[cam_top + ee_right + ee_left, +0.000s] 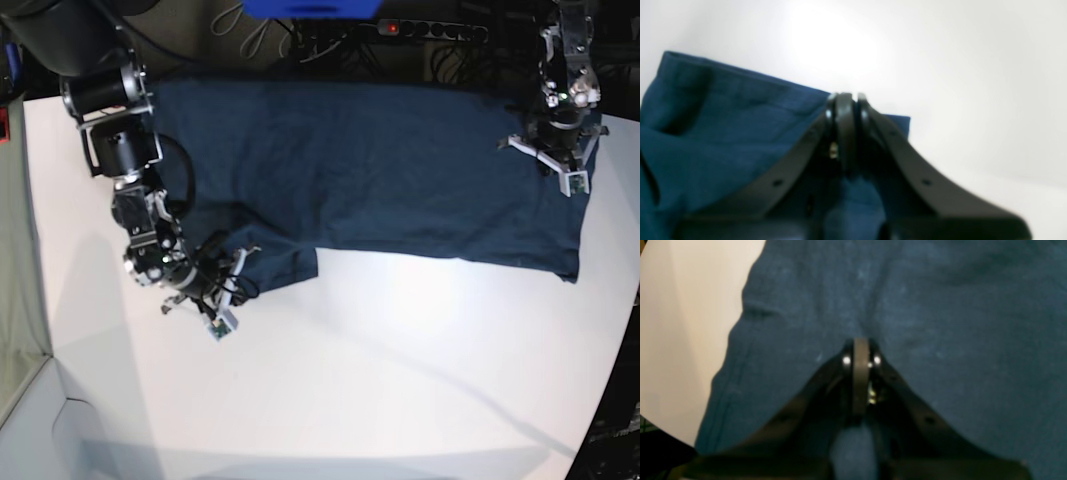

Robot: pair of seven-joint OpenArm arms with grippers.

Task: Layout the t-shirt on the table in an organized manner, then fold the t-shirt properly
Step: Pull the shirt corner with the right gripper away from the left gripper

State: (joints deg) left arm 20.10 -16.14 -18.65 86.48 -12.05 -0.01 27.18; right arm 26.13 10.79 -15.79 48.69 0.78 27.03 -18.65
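T-shirt (pixel 380 170) plain navy, spread on table (pixel 380 370); no legible writing.

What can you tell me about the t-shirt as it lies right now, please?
The t-shirt is plain dark navy, looks like soft matte cotton, and is spread wide along the far side of the white table, mildly creased. One short sleeve sticks out toward the near side in the base view. The right end effector is shut on that sleeve's hem, and the left end effector is shut, pinching the cloth near the opposite end. No printed mark is visible.
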